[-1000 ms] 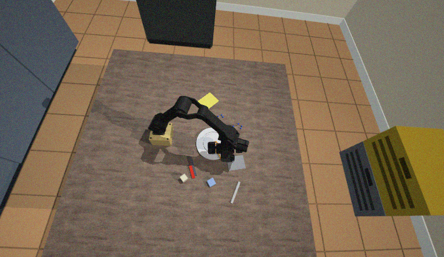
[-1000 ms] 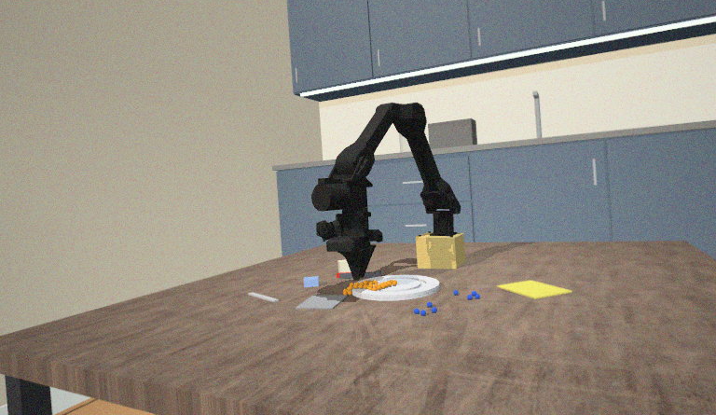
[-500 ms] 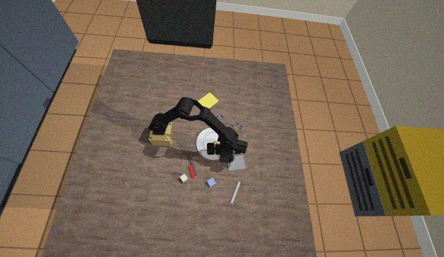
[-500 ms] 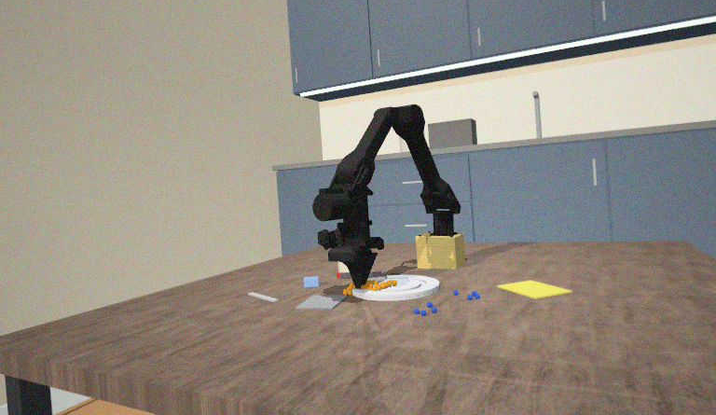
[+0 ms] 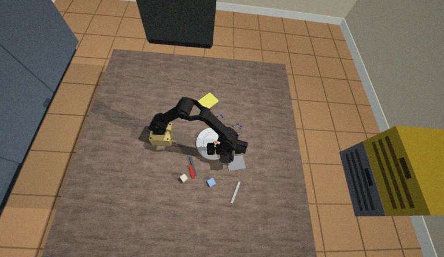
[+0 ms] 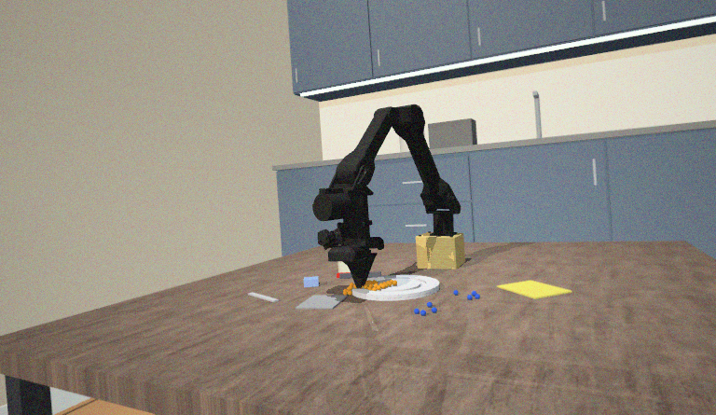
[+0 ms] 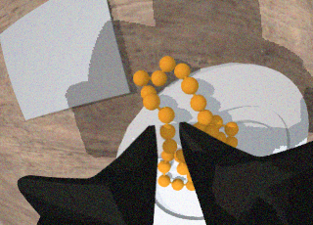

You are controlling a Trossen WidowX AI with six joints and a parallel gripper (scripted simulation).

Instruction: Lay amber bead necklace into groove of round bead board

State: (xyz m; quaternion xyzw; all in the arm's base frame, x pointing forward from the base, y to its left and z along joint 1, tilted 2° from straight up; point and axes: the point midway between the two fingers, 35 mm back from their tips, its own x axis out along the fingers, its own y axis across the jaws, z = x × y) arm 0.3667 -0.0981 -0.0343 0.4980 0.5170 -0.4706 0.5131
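Observation:
The amber bead necklace lies bunched in a long loop over one side of the round white bead board. One end of the loop hangs past the board's rim beside the grey square. Several beads are clumped on the board, partly behind a finger in the wrist view. My gripper points down low at the necklace. It is open by a narrow gap, with one bead strand between the fingertips and slim spaces showing beside it. The arm hides much of the board in the top view.
A grey square lies close to the board. Blue beads and a yellow square lie on another side. A blue block, cream block, red-handled tool and pale stick lie nearby.

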